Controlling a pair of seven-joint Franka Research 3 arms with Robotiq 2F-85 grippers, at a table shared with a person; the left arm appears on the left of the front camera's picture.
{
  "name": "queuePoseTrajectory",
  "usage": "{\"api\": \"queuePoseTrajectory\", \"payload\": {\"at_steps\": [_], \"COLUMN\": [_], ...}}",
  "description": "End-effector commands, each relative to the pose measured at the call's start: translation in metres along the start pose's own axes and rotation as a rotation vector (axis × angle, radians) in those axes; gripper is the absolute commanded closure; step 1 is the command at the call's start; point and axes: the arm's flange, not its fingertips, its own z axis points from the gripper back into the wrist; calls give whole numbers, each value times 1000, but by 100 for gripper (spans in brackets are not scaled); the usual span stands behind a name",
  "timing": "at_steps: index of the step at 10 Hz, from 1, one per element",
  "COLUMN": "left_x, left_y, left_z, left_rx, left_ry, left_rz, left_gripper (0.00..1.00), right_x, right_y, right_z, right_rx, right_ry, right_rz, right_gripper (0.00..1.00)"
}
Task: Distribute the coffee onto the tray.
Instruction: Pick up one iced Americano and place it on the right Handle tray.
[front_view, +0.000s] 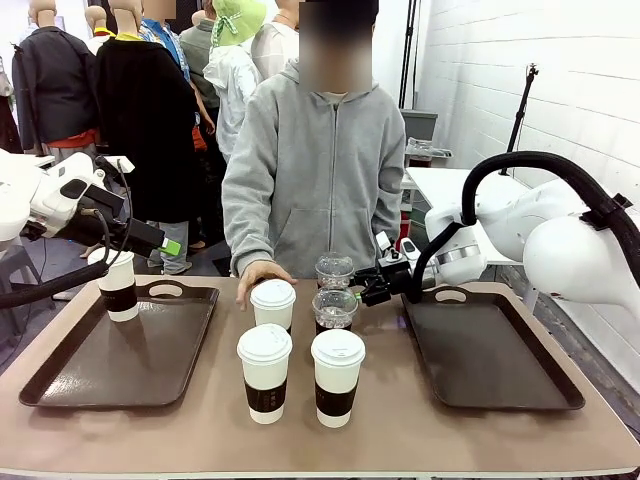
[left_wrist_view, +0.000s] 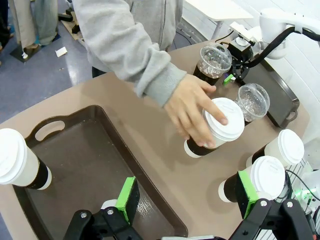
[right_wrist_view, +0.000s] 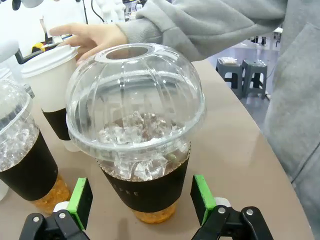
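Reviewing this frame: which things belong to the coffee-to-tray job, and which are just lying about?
Job: one paper cup on left tray; three paper cups and two dome-lidded cups on table; right tray; right gripper, open, flanking one dome-lidded cup.
Lying about: stools, white side table, paper scrap on floor.

A table (front_view: 400, 445) bears a left tray (front_view: 100, 370), with a lone cup (front_view: 120, 290) in its far left corner, and a right tray (front_view: 490, 360). Between them: front-left cup (front_view: 265, 372) beside front-right cup (front_view: 337, 376); behind, middle cup (front_view: 272, 303) under a person's hand (front_view: 255, 273); rightward, near dome cup (front_view: 334, 308) before far dome cup (front_view: 334, 270).
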Motion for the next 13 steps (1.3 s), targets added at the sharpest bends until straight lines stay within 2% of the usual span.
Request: {"api": "queuePoseTrajectory", "payload": {"at_steps": [1, 8, 9, 10, 13], "left_x": [0, 0, 0, 0, 0], "left_y": [4, 4, 4, 4, 4], "left_z": [-2, -2, -2, -2, -2], "left_rx": [-19, -19, -19, -19, -19], "left_ry": [-11, -11, -11, -11, -11], "left_rz": [-18, -18, -18, -18, -18], "left_gripper": [0, 0, 0, 0, 0], "right_x": [3, 1, 1, 0, 0], "right_y": [-12, -20, -20, -19, -20], "right_z": [-8, -23, -23, -23, -20], "right_rx": [17, 55, 83, 86, 84], "right_ry": [10, -12, -13, -12, -43], "right_rz": [-15, -35, -55, -48, -52], "right_gripper": [0, 0, 8, 25, 25]}}
